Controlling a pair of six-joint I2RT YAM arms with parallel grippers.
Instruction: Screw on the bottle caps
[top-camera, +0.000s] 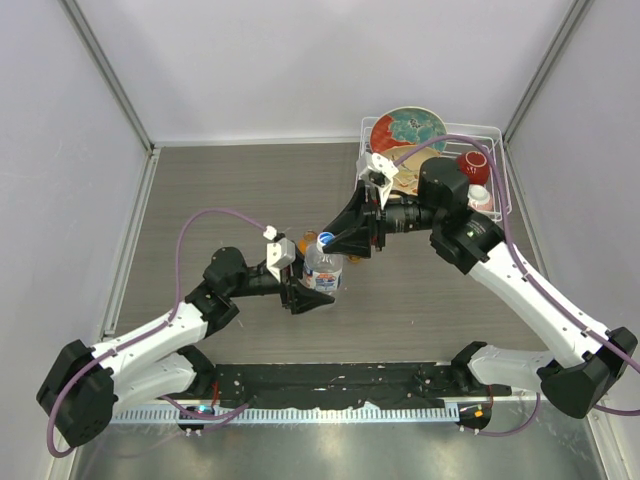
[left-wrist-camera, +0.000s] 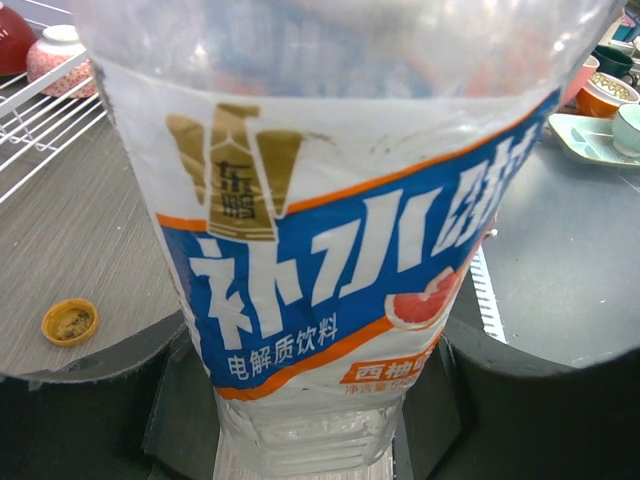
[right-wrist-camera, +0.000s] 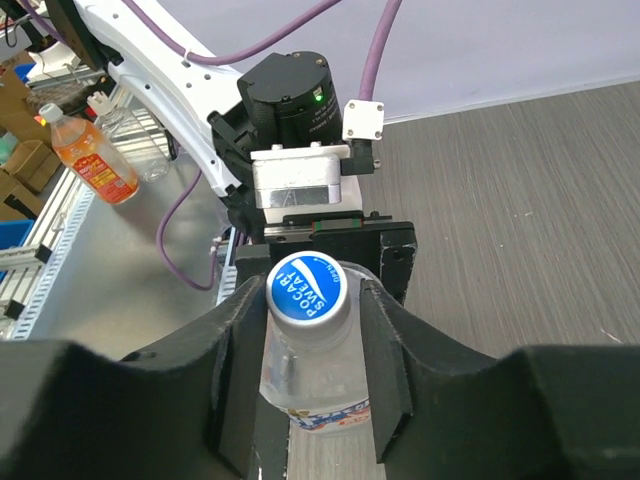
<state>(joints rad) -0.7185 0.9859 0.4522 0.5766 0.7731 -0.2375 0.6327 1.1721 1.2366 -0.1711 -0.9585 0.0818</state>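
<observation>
The left gripper (top-camera: 318, 288) is closed on the lower part of the water bottle (left-wrist-camera: 330, 250). Its fingers (left-wrist-camera: 100, 410) sit at both sides of the label, and it holds the bottle upright near the middle of the table (top-camera: 220, 190). The right gripper (top-camera: 333, 241) is at the top of the bottle, partly open. Its fingers (right-wrist-camera: 235, 340) stand very close on both sides of the blue-topped cap (right-wrist-camera: 307, 290), which sits on the neck. Whether they press the cap I cannot tell. The amber cap (left-wrist-camera: 69, 321) lies on the table beside the bottle, with its open side up.
</observation>
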